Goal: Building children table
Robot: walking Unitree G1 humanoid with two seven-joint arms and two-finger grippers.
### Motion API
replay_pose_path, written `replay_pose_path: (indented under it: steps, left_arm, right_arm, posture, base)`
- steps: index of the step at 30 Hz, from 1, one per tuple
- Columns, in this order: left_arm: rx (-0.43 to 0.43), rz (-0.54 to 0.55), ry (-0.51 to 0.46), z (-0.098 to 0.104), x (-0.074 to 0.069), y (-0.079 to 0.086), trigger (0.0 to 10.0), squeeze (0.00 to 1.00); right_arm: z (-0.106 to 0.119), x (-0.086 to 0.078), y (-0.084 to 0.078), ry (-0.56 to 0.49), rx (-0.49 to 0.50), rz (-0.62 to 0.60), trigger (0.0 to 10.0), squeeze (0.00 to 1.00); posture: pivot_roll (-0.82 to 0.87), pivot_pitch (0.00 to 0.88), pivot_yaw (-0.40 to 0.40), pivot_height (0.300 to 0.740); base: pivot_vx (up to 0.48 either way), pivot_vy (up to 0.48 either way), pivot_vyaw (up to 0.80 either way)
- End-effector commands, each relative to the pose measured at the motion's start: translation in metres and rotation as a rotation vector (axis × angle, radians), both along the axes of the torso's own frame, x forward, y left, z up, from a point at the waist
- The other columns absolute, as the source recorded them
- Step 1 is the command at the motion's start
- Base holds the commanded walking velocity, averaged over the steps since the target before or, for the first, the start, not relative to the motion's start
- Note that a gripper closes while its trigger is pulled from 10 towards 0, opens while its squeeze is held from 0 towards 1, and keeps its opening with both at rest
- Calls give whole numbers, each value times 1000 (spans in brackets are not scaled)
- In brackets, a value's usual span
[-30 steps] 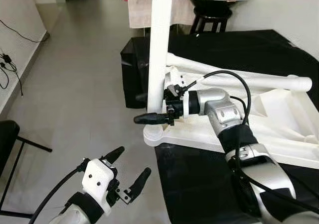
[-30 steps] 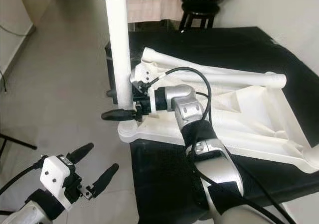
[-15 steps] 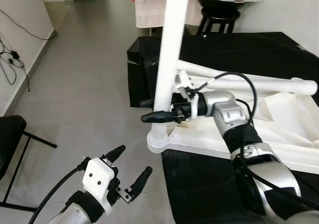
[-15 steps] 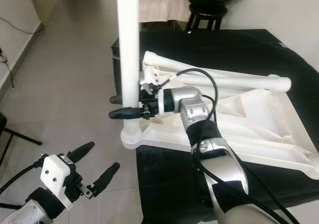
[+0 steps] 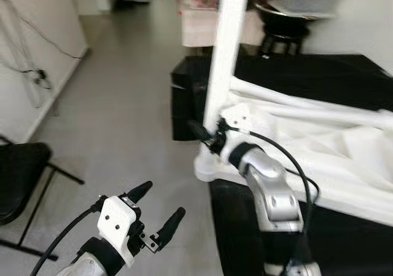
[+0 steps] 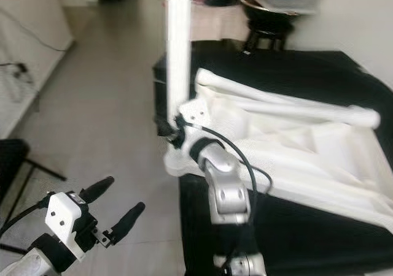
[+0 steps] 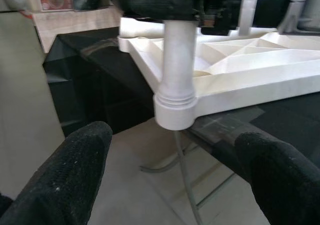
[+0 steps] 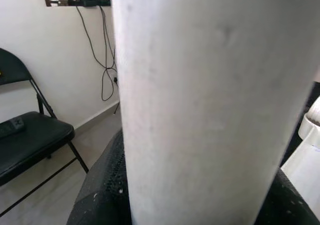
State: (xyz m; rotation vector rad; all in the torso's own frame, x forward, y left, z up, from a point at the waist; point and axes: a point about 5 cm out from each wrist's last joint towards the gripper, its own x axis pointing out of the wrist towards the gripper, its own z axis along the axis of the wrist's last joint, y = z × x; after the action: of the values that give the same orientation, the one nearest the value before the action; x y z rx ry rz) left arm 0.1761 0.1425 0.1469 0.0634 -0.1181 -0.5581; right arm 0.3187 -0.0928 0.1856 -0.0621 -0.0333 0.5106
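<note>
Lying upside down on the black-draped desk (image 5: 344,80), the white children's table (image 5: 319,159) carries an upright leg (image 5: 224,73) at its corner; the right pincer (image 5: 206,138) clamps it, the left pincer (image 5: 156,211) hangs spread.

- Bare grey tiled floor (image 5: 116,104) lies open ahead of the spread-fingered left gripper (image 5: 158,211).
- A black folding chair (image 5: 21,178) stands at the far left.
- The upright white plastic table leg (image 5: 224,55), clamped by the right gripper (image 5: 206,138), blocks the white tabletop's (image 5: 344,165) near corner.
</note>
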Motion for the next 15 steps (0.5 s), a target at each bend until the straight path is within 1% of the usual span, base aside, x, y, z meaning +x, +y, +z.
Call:
replay_pose_path:
  steps: [1,4,5,6,8,10,11,12,13,14,15]
  left_arm:
    - [10,-9,20,-3,1,2,10000,0]
    - [10,3,17,-3,1,3,10000,0]
    - [9,9,16,-3,1,3,10000,0]
    - [9,9,16,-3,1,3,10000,0]
    - [8,10,17,-4,1,2,10000,0]
    - [8,10,17,-4,1,2,10000,0]
    - [8,4,18,-4,1,1,10000,0]
    - [8,-1,19,-4,1,1,10000,0]
    - [8,-5,19,-4,1,0,10000,0]
    - [8,-5,19,-4,1,0,10000,0]
    - [7,-7,20,-4,1,0,10000,0]
  right_arm:
    - [-35,-4,-6,150,-64,-44,0,0]
    - [-32,-1,-3,150,-67,-30,0,0]
    - [-29,3,0,144,-73,8,10000,0]
    - [-29,3,0,144,-73,8,10000,0]
    - [-16,8,7,93,-87,121,10000,0]
    - [-16,8,7,93,-87,121,10000,0]
    - [-9,10,15,76,-81,258,10000,1000]
    - [2,6,22,38,-91,397,10000,1000]
    - [9,3,27,15,-101,487,10000,1000]
    - [9,3,27,15,-101,487,10000,1000]
    - [13,0,30,2,-109,535,10000,1000]
  posture:
    - [-82,107,-70,740]
    - [-81,101,-65,740]
    - [-81,100,-63,740]
    - [-81,100,-63,740]
    - [-80,97,-64,740]
    - [-80,97,-64,740]
    - [-77,95,-64,740]
    - [-72,92,-66,740]
    - [-72,92,-66,740]
    - [-72,92,-66,740]
    - [-72,92,-66,740]
  base:
    - [0,0,0]
    - [0,0,0]
    - [0,0,0]
    - [0,0,0]
    - [0,0,0]
    - [0,0,0]
    - [0,0,0]
    - [0,0,0]
    - [0,0,0]
    - [0,0,0]
    - [0,0,0]
